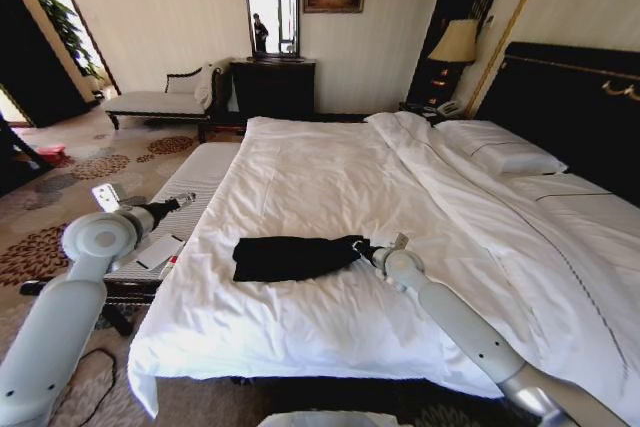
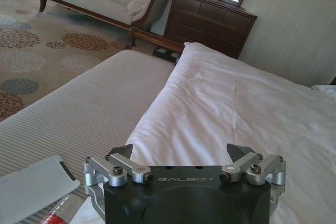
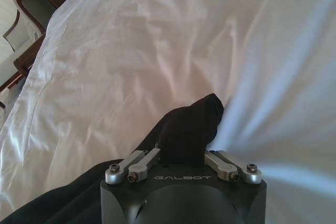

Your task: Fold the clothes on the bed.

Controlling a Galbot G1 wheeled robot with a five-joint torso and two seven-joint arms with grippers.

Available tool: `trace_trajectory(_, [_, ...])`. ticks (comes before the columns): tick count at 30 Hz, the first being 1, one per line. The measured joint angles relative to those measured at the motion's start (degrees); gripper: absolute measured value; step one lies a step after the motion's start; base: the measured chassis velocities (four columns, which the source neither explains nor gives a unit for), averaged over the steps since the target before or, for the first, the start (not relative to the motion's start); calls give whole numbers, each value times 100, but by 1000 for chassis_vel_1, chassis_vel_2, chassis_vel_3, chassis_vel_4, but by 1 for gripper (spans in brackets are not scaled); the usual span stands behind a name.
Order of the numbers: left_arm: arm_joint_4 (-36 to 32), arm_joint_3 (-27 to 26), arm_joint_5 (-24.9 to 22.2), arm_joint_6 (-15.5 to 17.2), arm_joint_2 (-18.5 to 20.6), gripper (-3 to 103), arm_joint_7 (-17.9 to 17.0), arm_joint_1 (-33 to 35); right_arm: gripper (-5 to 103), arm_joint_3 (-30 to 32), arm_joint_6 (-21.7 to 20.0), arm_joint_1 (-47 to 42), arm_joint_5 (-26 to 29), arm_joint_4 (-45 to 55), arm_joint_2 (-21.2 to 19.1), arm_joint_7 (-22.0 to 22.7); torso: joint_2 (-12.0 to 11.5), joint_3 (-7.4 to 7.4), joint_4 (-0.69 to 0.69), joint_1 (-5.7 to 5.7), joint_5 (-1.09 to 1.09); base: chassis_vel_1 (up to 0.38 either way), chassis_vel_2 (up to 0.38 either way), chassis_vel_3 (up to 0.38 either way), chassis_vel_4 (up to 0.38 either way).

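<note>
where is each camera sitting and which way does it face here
Head view: on the robot's head, looking down the bed at the black T-shirt; both arms show.
Left wrist view: behind the open left end effector, facing the chaise and dresser.
Right wrist view: behind the right end effector, shut on the T-shirt.
Shared: all three show the white duvet.
</note>
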Motion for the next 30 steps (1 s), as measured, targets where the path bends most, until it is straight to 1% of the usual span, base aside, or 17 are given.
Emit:
trace_trajectory(3, [-20, -19, 10, 0, -7, 100, 0, 25, 12, 6, 26, -46, -5, 62, -30, 8, 0, 0, 0, -1, 0, 0, 0, 0, 0])
trace_trajectory(5, [-59, -60, 24, 0, -9, 100, 1, 71, 12, 78, 50, -115, -14, 152, -94, 18, 0, 0, 5, -1, 1, 0, 0, 0, 0])
trace_trajectory(6, [-59, -60, 24, 0, -9, 100, 1, 71, 12, 78, 50, -115, -14, 152, -94, 18, 0, 0, 5, -1, 1, 0, 0, 0, 0])
trace_trajectory(9, [-79, -158, 17, 0, -9, 100, 3, 107, 12, 336, 44, -143, 98, 237, -279, 19, 0, 0, 1, -1, -1, 0, 0, 0, 0])
trace_trajectory(13, [-77, -283, -52, 0, -9, 100, 7, 78, 12, 310, 26, -59, 102, 275, -425, 8, 0, 0, 0, -1, -1, 0, 0, 0, 0])
trace_trajectory(14, [-65, -349, -118, 0, -8, 100, 7, 16, 12, 164, 25, 34, -3, 301, -440, -11, 0, 0, -1, -1, -1, 0, 0, 0, 0])
trace_trajectory(15, [-65, -349, -118, 0, -8, 100, 7, 16, 12, 164, 25, 34, -3, 301, -440, -11, 0, 0, -1, -1, -1, 0, 0, 0, 0])
trace_trajectory(17, [-25, -421, -177, 0, 8, 100, 7, -119, 12, -147, 42, 221, -253, 323, -406, -71, 0, 0, 2, -1, -1, 0, 0, 0, 0])
trace_trajectory(19, [56, -455, -228, 0, 50, 100, -5, -344, 12, -670, 162, 471, -668, 346, -290, -179, 0, 0, 4, -1, -1, 0, 0, 0, 0])
trace_trajectory(20, [56, -455, -228, 0, 50, 100, -5, -344, 12, -670, 162, 471, -668, 346, -290, -179, 0, 0, 4, -1, -1, 0, 0, 0, 0])
trace_trajectory(22, [119, -466, -277, 0, 75, 100, -15, -486, 12, -1015, 239, 649, -887, 359, -208, -260, 0, 0, 3, -1, -1, 0, 0, 0, 0])
trace_trajectory(23, [188, -466, -301, 0, 87, 100, -20, -592, 12, -1346, 268, 846, -1004, 364, -106, -272, 0, 0, 3, -1, 0, 0, 0, 0, 0])
trace_trajectory(24, [228, -465, -302, 0, 91, 100, -22, -641, 12, -1513, 276, 957, -1030, 351, -52, -267, 0, 0, 3, -1, 0, 0, 0, 0, 0])
trace_trajectory(25, [228, -465, -302, 0, 91, 100, -22, -641, 12, -1513, 276, 957, -1030, 351, -52, -267, 0, 0, 3, -1, 0, 0, 0, 0, 0])
trace_trajectory(27, [278, -454, -299, 0, 91, 100, -22, -680, 12, -1754, 282, 1132, -1064, 300, 21, -257, 0, 0, 3, -1, 0, 0, 0, 0, 0])
trace_trajectory(29, [364, -441, -256, 0, 66, 100, -16, -693, 12, -2182, 284, 1448, -1111, 189, 130, -257, 0, 0, 3, -1, -1, 0, 0, 0, 0])
trace_trajectory(30, [364, -441, -256, 0, 66, 100, -16, -693, 12, -2182, 284, 1448, -1111, 189, 130, -257, 0, 0, 3, -1, -1, 0, 0, 0, 0])
